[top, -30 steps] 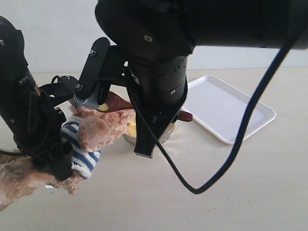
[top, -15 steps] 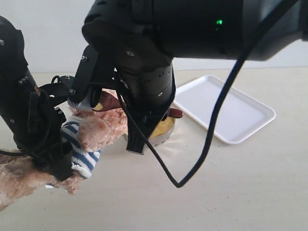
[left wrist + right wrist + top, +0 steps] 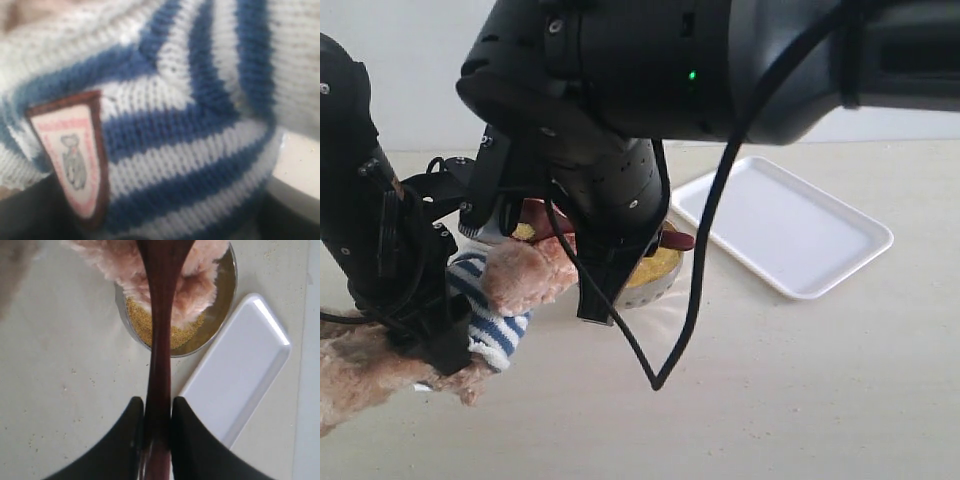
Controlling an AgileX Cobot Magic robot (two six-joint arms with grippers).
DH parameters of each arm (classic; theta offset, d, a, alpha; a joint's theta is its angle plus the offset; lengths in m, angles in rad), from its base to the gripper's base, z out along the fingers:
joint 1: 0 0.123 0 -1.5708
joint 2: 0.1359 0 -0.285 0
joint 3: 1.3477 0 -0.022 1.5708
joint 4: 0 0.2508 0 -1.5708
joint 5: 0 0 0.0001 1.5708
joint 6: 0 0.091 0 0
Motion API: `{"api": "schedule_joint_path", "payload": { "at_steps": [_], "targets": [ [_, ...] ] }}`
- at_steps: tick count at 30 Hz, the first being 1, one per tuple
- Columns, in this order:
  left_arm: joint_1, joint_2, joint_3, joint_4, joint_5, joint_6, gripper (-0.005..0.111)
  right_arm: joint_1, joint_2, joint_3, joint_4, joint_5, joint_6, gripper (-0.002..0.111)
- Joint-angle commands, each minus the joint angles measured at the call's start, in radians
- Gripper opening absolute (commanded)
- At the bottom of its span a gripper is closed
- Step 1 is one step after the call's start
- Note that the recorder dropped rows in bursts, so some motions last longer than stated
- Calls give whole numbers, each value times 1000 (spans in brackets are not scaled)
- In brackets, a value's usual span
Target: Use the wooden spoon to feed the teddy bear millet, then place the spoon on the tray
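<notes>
Tray (image 3: 235,380) rim sits near the steel bowl (image 3: 226,287) of millet (image 3: 142,322); right tool (image 3: 157,405) clamps the wooden spoon (image 3: 160,340).

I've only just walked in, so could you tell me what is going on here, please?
The right pincer is shut on the wooden spoon by its handle. The spoon's far end reaches over the fur of the teddy bear, above the steel bowl of millet. The left pincer is pressed against the bear's striped shirt; whether it grips is hidden. The tray lies beside the bowl, and the spoon is not yet on it.
</notes>
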Motion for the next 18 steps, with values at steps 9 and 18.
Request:
{"api": "schedule_joint_path", "payload": {
  "at_steps": [9,18],
  "targets": [
    [-2,-2,-12,-3,-1,-9,5,4,38,-5,-141,36,-40,0],
    [-2,-2,-12,-3,-1,-9,5,103,97,-5,-308,36,-37,0]
  ]
}}
